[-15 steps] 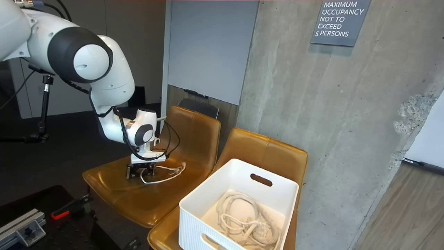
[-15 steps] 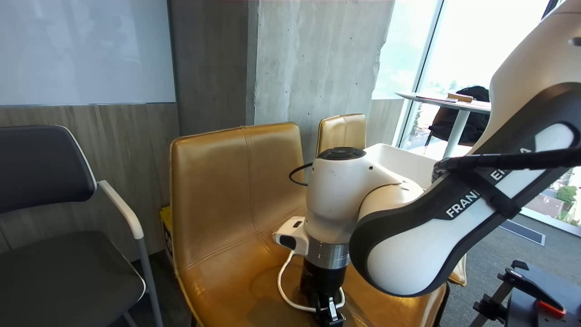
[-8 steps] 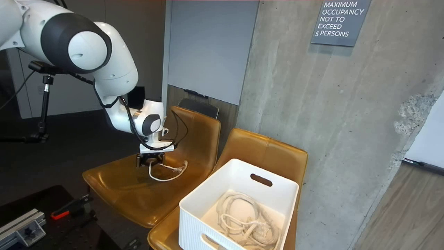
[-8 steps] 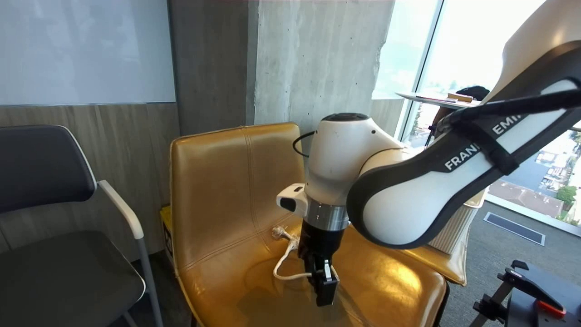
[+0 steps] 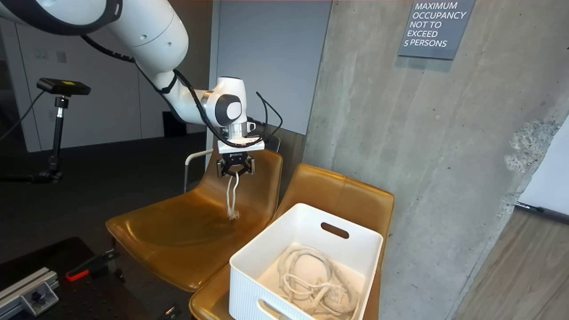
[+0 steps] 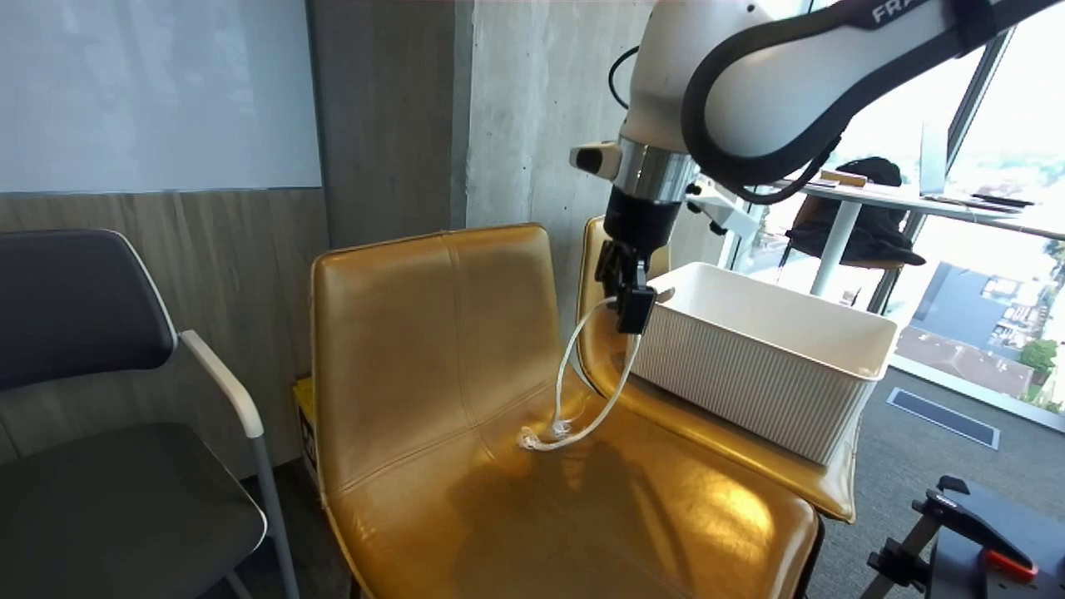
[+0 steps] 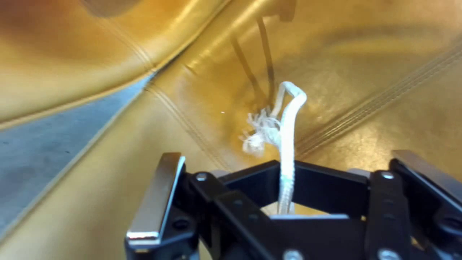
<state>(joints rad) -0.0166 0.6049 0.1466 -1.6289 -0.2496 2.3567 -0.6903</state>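
Observation:
My gripper [image 5: 235, 172] points down over the left-hand tan leather chair [image 5: 178, 235], its fingers shut on a thin white rope [image 5: 233, 214]. In the wrist view the rope [image 7: 287, 133] runs up between the meeting fingertips, and its frayed, knotted part [image 7: 258, 139] shows beyond them. Two strands dangle below the gripper [image 6: 636, 312] in both exterior views, forming a loop of rope [image 6: 562, 366] with a frayed lower end. That lower end touches the seat. A white ribbed bin [image 5: 249, 280] stands on the neighbouring tan chair, with coiled pale rope [image 5: 334, 295] inside.
Concrete wall [image 5: 355, 111] rises behind the chairs. A grey chair with armrest [image 6: 83, 308] stands beside the tan one. A dark table carries a red-and-black clamp [image 5: 78, 275]; a camera on a stand [image 5: 63, 86] is near the arm.
My gripper has risen from the seat and moved towards the bin, carrying the rope up with it. The rope lay spread on the seat before; now it hangs down. The bin has not moved.

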